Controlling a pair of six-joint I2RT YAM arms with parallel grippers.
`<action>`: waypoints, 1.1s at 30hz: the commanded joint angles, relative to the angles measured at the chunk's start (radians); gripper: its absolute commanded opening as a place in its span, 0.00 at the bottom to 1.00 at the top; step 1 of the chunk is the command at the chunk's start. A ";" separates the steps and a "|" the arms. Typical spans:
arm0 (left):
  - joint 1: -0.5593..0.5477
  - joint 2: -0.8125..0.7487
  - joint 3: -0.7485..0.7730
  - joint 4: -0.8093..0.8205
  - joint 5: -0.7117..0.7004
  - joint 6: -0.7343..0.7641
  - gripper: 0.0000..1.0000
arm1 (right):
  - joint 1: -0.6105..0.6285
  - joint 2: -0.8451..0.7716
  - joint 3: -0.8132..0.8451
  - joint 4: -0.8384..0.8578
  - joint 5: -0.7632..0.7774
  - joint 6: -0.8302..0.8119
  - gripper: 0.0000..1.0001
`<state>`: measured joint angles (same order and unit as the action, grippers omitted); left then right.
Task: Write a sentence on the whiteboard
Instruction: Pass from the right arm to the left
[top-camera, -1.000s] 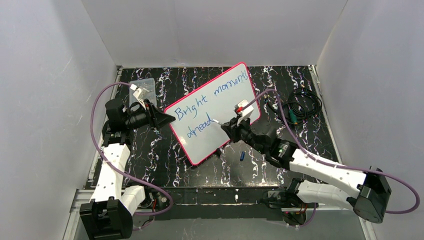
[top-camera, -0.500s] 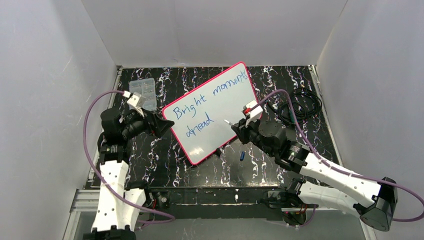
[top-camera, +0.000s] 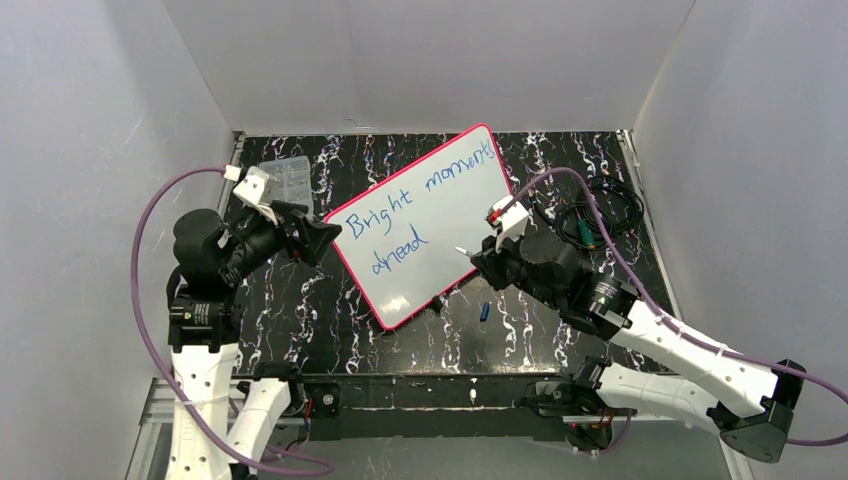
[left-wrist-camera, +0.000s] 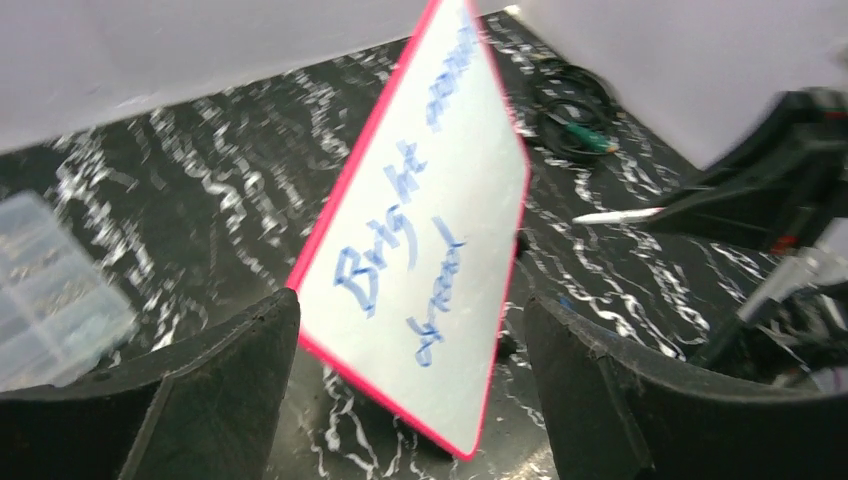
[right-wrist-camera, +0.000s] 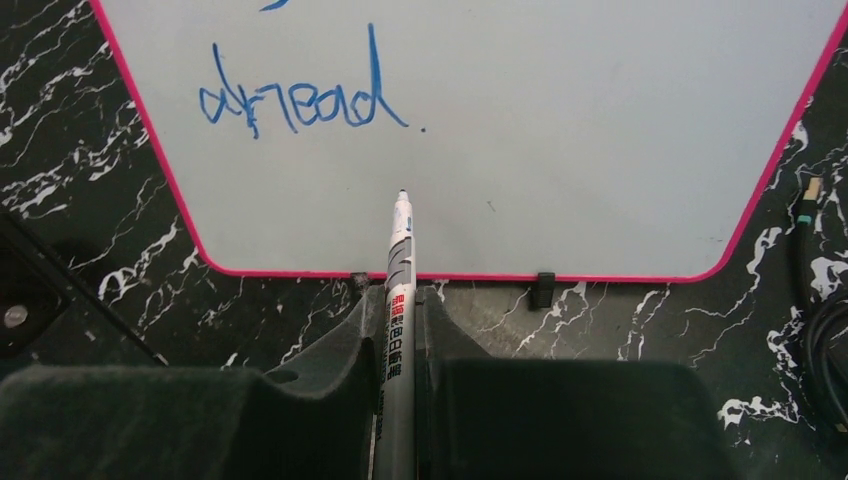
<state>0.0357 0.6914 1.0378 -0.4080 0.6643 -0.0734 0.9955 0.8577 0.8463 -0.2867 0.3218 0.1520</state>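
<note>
The sentence was blurred in the left wrist view, and the right wrist view cut off all but "ahead". One whiteboard lay at the top view's centre, its long axis and two script lines running lower left to upper right. The left gripper stood jaws apart just beside its left edge. The right gripper was clamped on one marker pointing at the board.

Probably a lab: white-walled enclosure, black marbled table.
</note>
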 joint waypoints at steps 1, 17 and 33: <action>-0.120 0.038 0.124 -0.066 -0.004 -0.012 0.79 | 0.003 0.056 0.132 -0.225 -0.085 0.066 0.01; -0.739 0.267 0.027 0.212 -0.173 -0.214 0.75 | -0.363 0.171 0.212 -0.460 -0.494 0.006 0.01; -0.978 0.512 -0.001 0.133 0.076 0.139 0.64 | -0.389 0.237 0.191 -0.523 -1.156 -0.011 0.01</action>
<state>-0.9131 1.1896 1.0206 -0.2020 0.7151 -0.0494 0.6090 1.0931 1.0237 -0.7864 -0.6930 0.1539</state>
